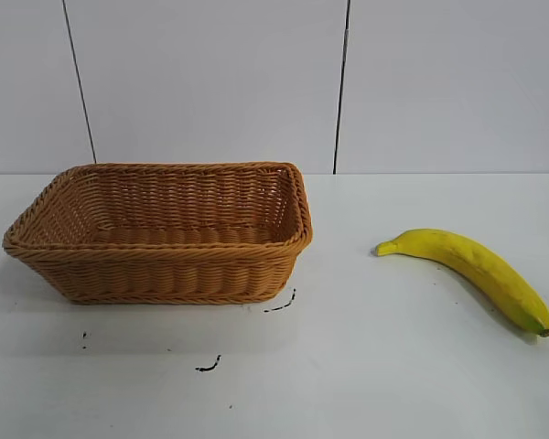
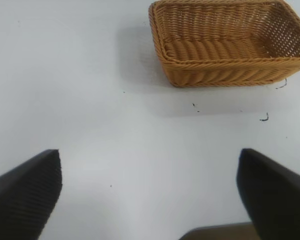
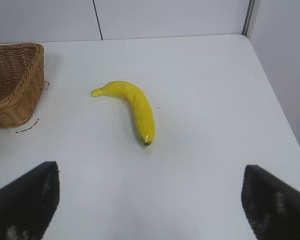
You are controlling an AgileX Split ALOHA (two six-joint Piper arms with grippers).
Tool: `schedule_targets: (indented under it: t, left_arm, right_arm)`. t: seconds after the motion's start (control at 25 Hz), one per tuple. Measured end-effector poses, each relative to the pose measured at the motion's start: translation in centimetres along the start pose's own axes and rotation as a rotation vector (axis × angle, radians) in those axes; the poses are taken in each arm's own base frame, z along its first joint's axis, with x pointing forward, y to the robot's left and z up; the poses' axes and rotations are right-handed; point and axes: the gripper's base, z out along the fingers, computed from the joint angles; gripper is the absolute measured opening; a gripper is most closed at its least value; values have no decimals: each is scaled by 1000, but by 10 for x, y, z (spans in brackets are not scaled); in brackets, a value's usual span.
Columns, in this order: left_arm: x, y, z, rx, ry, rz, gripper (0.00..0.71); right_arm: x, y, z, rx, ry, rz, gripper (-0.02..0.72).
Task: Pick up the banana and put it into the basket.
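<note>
Item one, the banana [image 1: 471, 270]: single yellow fruit, gently curved, lying flat on the white table [image 1: 366, 366] at the exterior view's right, well apart from the basket, its stem end toward the basket and its dark tip pointing away and nearer the camera; untouched. Item two, the basket [image 1: 160, 242]: shallow rectangular wicker, flaring sides, braided rim, standing upright at the exterior view's left with nothing visible inside; a few small dark marks [image 1: 279, 305] on the table just beside its near edge. Item three, the right gripper [image 3: 150, 210]: fingers spread wide and holding nothing, hovering above the table with the banana ahead of it and the basket's corner off to one side. Item four, the left gripper [image 2: 150, 195]: likewise spread wide and empty, above bare table with the basket ahead. Handling, judged: the banana is probably light, fairly firm along its length yet soft enough to bruise, with a smooth skin that may slip or roll under a pinch; best taken across the thick middle of the curve, jaws set square to its long axis, with modest force; the tapered ends offer poor purchase. Status, judged: pick not yet begun.
</note>
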Motion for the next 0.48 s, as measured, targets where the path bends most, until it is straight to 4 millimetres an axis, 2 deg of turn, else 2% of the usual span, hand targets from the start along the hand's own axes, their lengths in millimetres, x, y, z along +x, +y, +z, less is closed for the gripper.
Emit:
schedule_targets:
  t: [0.12,0.24,0.48]
  left_arm:
    - [0,0,0,0,0,0,690]
    - [0,0,0,0,0,0,690]
    - [0,0,0,0,0,0,690]
  right_arm:
    - [-6,0,6,1,70,-4,692]
    - [-23,0,16,4,179,-27,692]
    - [-82,1,55,-11,408,-75,692]
